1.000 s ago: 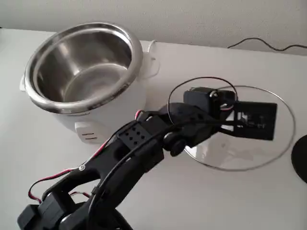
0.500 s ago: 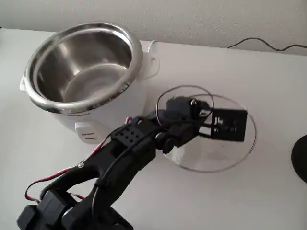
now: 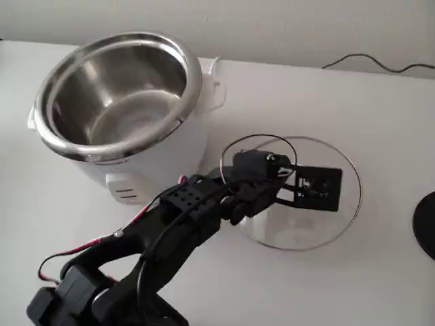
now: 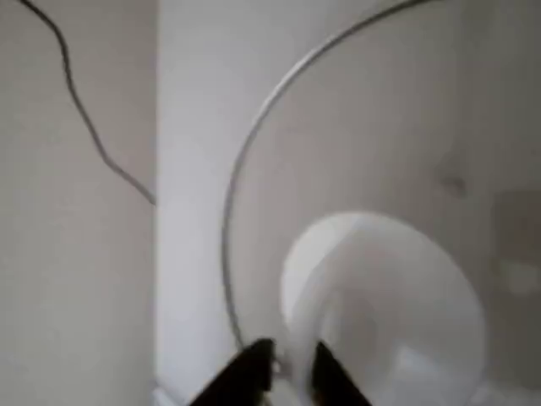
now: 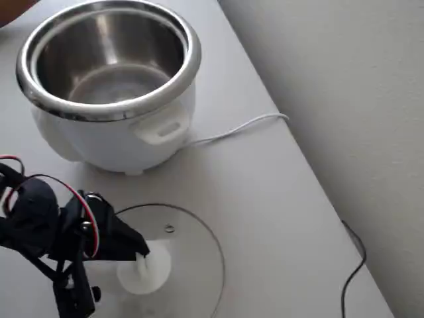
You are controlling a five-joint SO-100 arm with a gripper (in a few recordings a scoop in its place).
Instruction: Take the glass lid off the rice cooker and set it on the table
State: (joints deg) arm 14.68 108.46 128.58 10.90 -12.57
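Fixed view: The rice cooker (image 3: 119, 112) stands uncovered at upper left on the table (image 3: 380, 109), its steel inner pot bare and a white side handle facing the camera. The glass lid (image 3: 299, 227) sits in front of the cooker, apart from it, apparently flat on the table. The black arm reaches in from lower left, and the gripper (image 3: 314, 190) is over the centre of the lid, hiding the knob from this camera. A thin black cable (image 3: 380, 64) runs along the far edge of the table.

Wrist view: The picture is soft. The lid's white knob (image 4: 385, 304) and a curved stretch of its metal rim appear here. The two dark fingertips (image 4: 249, 372) sit at the bottom edge, close together with a narrow gap, at the knob's edge.

Overhead view: A white power cord (image 5: 238, 129) leading off the cooker is seen here. The gripper (image 5: 141, 260) is opening at the white knob (image 5: 147, 273).
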